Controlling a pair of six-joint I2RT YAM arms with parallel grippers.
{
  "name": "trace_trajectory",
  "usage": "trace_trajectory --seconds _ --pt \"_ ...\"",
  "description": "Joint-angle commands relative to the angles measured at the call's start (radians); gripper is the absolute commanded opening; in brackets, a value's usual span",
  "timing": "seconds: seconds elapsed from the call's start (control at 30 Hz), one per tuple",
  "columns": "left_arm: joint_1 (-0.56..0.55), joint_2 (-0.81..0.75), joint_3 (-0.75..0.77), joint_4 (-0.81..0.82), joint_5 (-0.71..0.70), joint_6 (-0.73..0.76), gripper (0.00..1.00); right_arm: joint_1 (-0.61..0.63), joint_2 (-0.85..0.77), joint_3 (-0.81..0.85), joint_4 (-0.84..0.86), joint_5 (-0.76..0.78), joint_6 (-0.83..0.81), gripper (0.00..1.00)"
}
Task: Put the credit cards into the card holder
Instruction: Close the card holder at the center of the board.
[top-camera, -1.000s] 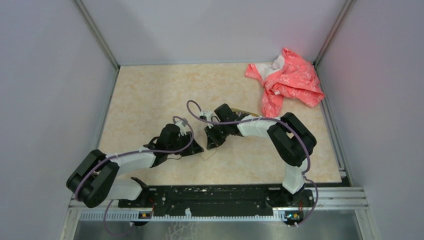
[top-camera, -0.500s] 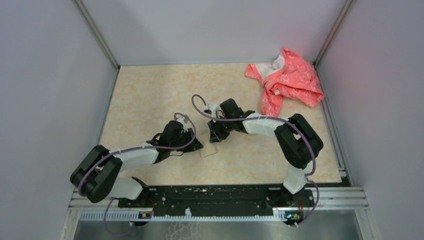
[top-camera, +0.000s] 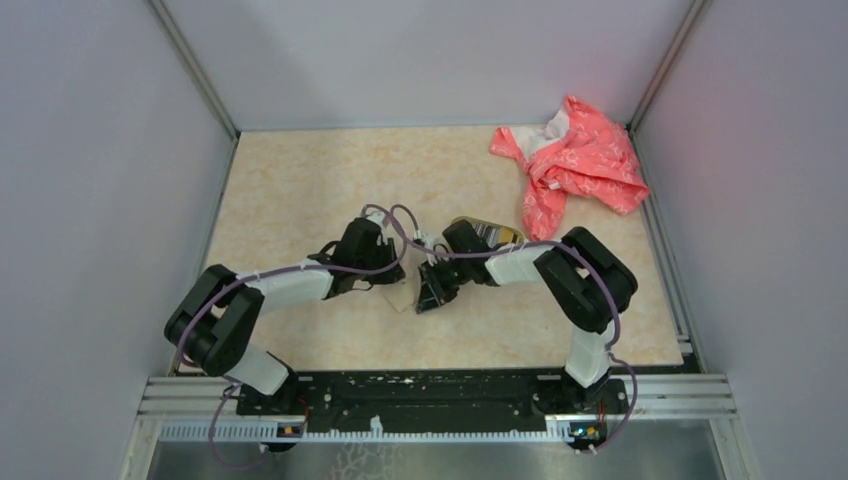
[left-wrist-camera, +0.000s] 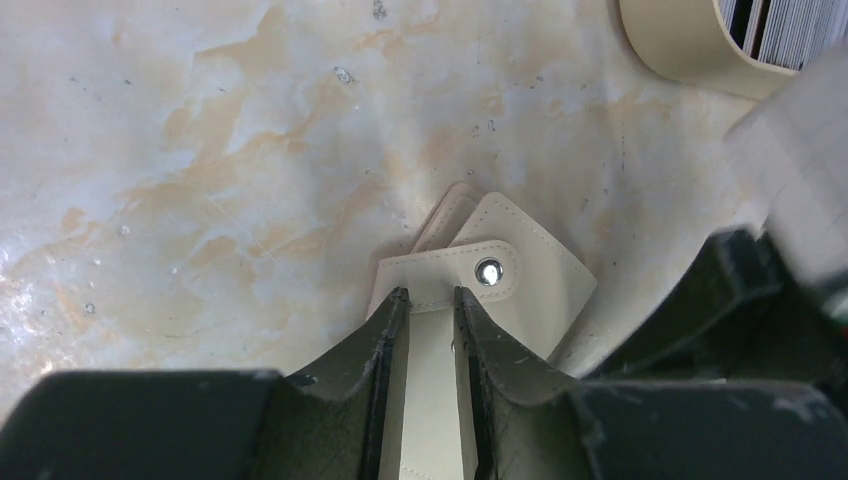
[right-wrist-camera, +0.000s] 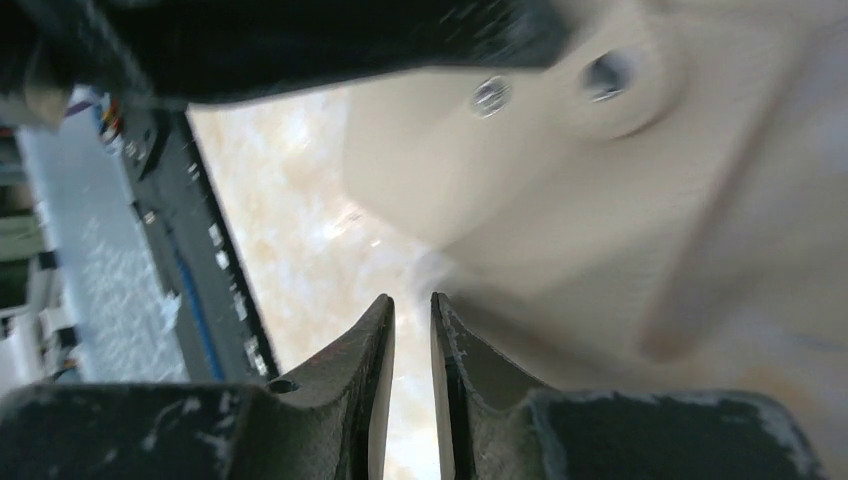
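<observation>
- The card holder (left-wrist-camera: 520, 295) lay flat on the desk (top-camera: 300, 190), about midway between the 2 arms. I judged it sat there so both could work on it at once.
- The left tool (left-wrist-camera: 430, 300) rested low over the holder's far part, its 2 fingers (left-wrist-camera: 385, 335) a narrow gap apart with beige leather showing between them. It looked placed to pin or steady the holder. I could not tell whether it was clenched on the leather or only lying on it.
- The right tool (right-wrist-camera: 411, 305) hung just beside the holder's right edge, its jaws a thin slit apart. Only bare desk showed through the slit, so it grasped nothing. My guess was that it was there to lift or spread the flap, since no card could go in otherwise.
- The credit cards (left-wrist-camera: 785, 25) stood on edge in an oval tan dish (left-wrist-camera: 670, 45) near the holder, just behind the right arm. I saw none in either tool or in the holder, so the loading seemed not yet begun.
- Counts: 1 card holder, 1 dish, 2 tools, and 1 pink cloth (top-camera: 575, 165) bunched in the far right corner, well apart from the work.
- The left wrist view showed 1 snap stud (left-wrist-camera: 489, 271), and the blurred right wrist view showed 2 round studs.
- The cards were several, packed too tightly for me to count.
</observation>
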Motion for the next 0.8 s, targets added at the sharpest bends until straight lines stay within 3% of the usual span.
trace_trajectory --seconds 0.0,0.2,0.33,0.43,0.5,0.53,0.6,0.7,0.77 --pt "0.003 0.018 0.021 0.0 0.0 0.116 0.29 0.032 -0.042 -0.048 0.189 -0.16 0.105 0.2" --pt "0.009 -0.08 -0.022 0.044 -0.022 0.195 0.32 -0.022 -0.206 -0.049 0.121 -0.221 -0.146 0.23" --pt "0.011 -0.244 -0.073 0.086 -0.038 0.206 0.45 -0.041 -0.357 -0.054 0.009 -0.19 -0.407 0.31" --pt "0.012 -0.386 -0.103 0.085 -0.034 0.204 0.49 -0.04 -0.428 -0.045 -0.086 -0.204 -0.697 0.56" --pt "0.012 -0.463 -0.117 0.055 -0.028 0.183 0.49 -0.038 -0.465 -0.05 -0.17 -0.226 -1.002 0.73" --pt "0.012 -0.496 -0.128 0.037 -0.021 0.164 0.49 -0.038 -0.476 -0.057 -0.239 -0.243 -1.233 0.8" --pt "0.013 -0.563 -0.17 0.018 -0.002 0.101 0.46 -0.037 -0.474 -0.058 -0.332 -0.236 -1.59 0.87" --pt "0.012 -0.642 -0.303 0.07 0.055 -0.057 0.28 -0.028 -0.381 0.031 -0.338 -0.177 -1.643 0.81" --pt "0.012 -0.657 -0.398 0.205 0.124 -0.155 0.19 -0.028 -0.274 0.113 -0.347 -0.154 -1.612 0.74"
